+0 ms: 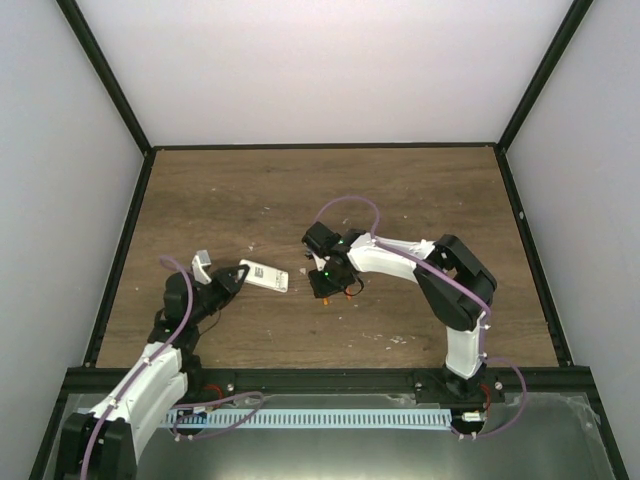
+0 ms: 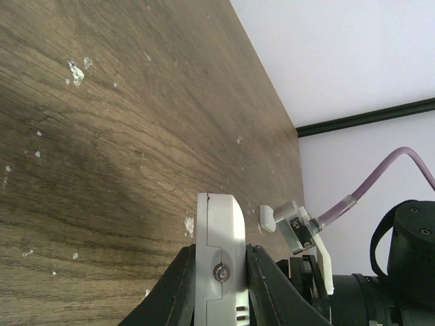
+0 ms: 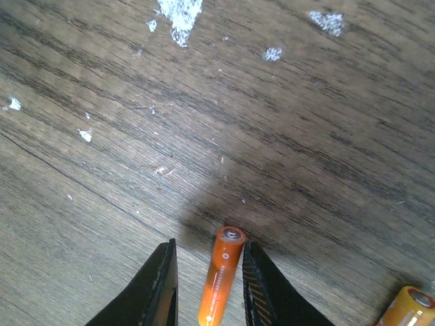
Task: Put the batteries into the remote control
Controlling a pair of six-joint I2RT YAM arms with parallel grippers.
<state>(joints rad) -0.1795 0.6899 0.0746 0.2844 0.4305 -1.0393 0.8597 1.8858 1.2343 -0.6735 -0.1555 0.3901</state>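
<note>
The white remote control (image 1: 266, 275) is held flat between the fingers of my left gripper (image 1: 238, 277), left of the table's centre. In the left wrist view the gripper (image 2: 219, 248) is shut on the remote (image 2: 221, 221), whose narrow side faces the camera. My right gripper (image 1: 328, 288) is low over the table, right of the remote. In the right wrist view it (image 3: 209, 243) is open around an orange battery (image 3: 221, 275); the right finger touches the battery and the left finger stands apart. A second orange battery (image 3: 408, 305) lies at the lower right.
A small white piece (image 2: 267, 218) lies on the wood beyond the remote, close to the right arm. White flecks mark the wooden table (image 1: 400, 200). Black frame rails (image 1: 525, 240) and pale walls bound the table.
</note>
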